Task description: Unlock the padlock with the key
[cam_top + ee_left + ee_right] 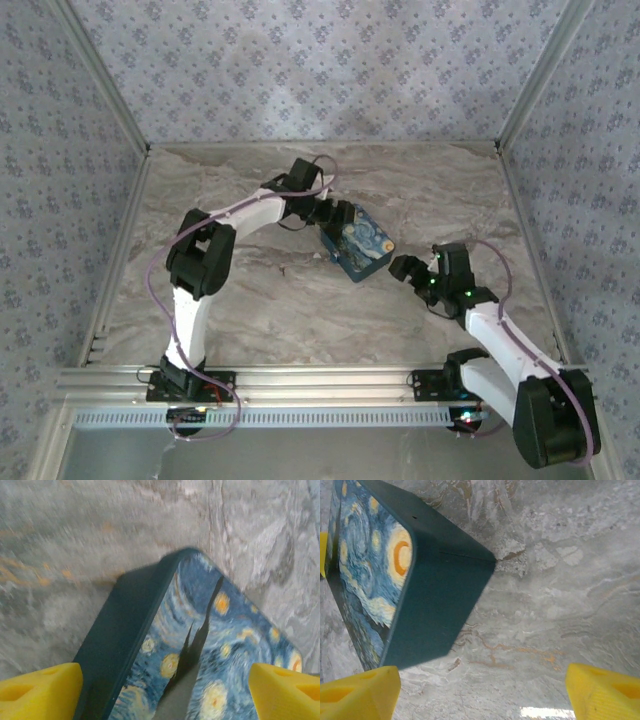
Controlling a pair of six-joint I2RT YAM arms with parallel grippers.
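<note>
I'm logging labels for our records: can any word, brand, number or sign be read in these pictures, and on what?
No readable text anywhere.
The box: its lid carries a painted swirling night sky with yellow stars, no lettering.
The table and the walls: patterns only, no words or numbers.

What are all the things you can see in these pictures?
box with dark teal sides and a swirly blue-and-yellow painted lid: one, middle of the table, between the two grippers
marble-look table: one, grey-beige, under everything
wallpapered walls: three, pale blue-grey with a small pattern, around the table
metal rail: one, silver, near edge
left gripper: one, black with yellow fingertips, open, at the box's far-left end
right gripper: one, black with yellow fingertips, open, just right of the box
</note>
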